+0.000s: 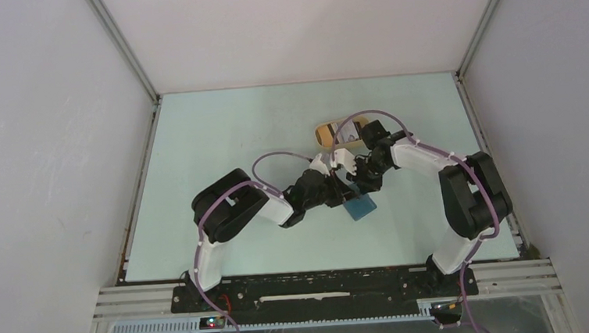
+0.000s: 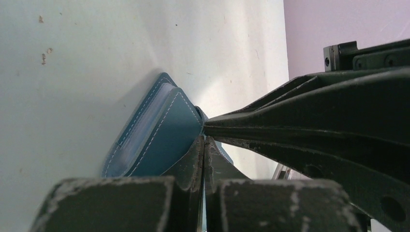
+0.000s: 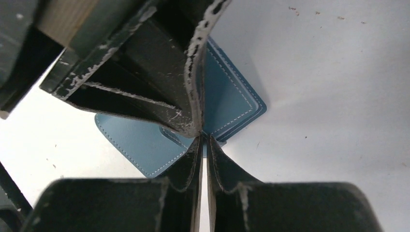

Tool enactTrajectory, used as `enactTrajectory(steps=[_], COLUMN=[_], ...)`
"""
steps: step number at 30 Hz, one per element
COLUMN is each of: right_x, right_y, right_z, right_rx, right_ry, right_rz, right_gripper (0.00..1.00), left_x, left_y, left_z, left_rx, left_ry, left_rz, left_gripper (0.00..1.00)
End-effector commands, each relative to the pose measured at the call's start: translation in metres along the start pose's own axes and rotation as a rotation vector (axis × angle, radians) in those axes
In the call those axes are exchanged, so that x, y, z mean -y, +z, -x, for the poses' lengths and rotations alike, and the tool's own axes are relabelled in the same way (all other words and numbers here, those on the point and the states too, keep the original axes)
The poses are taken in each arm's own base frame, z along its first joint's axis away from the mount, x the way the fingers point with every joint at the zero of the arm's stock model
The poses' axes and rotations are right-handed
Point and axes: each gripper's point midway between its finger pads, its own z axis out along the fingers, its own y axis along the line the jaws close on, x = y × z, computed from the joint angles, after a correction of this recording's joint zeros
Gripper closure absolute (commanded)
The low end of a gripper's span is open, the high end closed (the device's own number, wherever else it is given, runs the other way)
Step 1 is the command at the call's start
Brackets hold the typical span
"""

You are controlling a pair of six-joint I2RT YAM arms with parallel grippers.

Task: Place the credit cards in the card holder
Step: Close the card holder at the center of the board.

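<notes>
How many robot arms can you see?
2. The left arm reaches in from the left, the right arm from the right; both meet at the blue card holder. None looks hidden.

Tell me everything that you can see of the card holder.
The card holder is a small teal-blue folding wallet. It looks like leather, with white stitching along its edges and a lighter blue inside. It lies on the table between the two arms, partly open, with one flap lifted. The left gripper and the right gripper both pinch it at one edge, their tips almost meeting.
</notes>
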Motion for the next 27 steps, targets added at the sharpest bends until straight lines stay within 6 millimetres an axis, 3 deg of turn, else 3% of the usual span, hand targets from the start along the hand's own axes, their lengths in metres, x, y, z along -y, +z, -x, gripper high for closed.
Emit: enactTrajectory(steps=[1,8,16,22,27], right_x=[0.007,0.004,0.000,-0.001,-0.001], right_y=[0.005,0.011,0.013,0.014,0.014], right_z=[0.009,0.003,0.002,0.003,0.002], right_rx=[-0.005,-0.025,-0.032,-0.035,-0.036], right_ry=[0.018,0.046,0.043,0.040,0.044], right_rz=[-0.011,0.014,0.026,0.028,0.029], right_gripper=[0.87,0.88,0.88,0.89,0.88], left_x=[-0.094,-0.077,-0.039,-0.014,0.007], left_y=[-0.032,-0.036,-0.047,-0.050,-0.046], left_z=[-0.068,-0.058,-0.035,-0.029,-0.020], left_rx=[-0.204,-0.162,-0.096,-0.080,-0.044], left_ry=[-0.015,-0.036,-0.025,-0.013,-0.038], left_rz=[0.294,0.214,0.086,-0.014,-0.119], left_gripper=[0.99,0.93,0.84,0.84,0.90])
